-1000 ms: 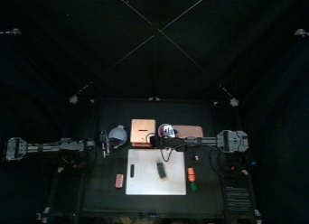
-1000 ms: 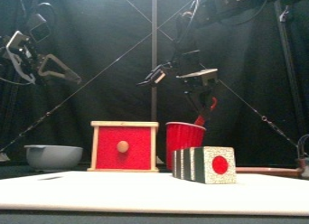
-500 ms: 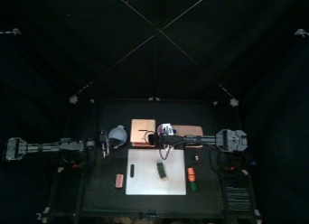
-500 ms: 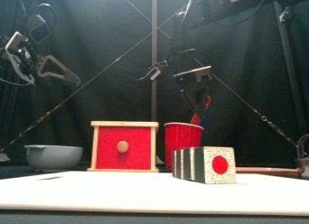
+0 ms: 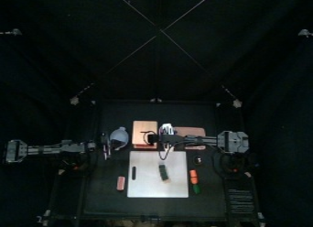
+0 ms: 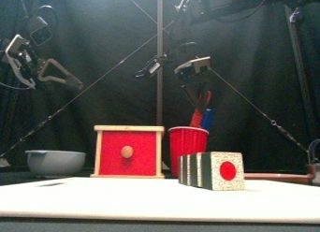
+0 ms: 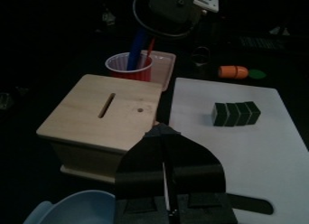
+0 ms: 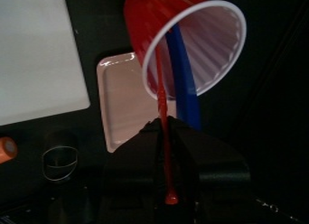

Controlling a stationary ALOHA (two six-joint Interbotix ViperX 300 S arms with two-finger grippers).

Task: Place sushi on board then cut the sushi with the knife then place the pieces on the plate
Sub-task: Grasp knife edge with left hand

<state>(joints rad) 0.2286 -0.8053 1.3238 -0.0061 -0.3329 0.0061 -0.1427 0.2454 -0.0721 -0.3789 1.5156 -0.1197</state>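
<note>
We see the right gripper clamped on the handle of the slim red plastic toy knife; its blade reaches down into the round red plastic cup, beside the blue plastic toy knife; the dark green block sushi roll lies about mid-board on the flat white cutting board, the cup standing off the board's back edge; the left gripper hangs closed and empty over the bench's left side. We judge the blade could snag the rim and tip the light cup, or drag the blue knife out; pinched only at its end, the knife may pivot.
</note>
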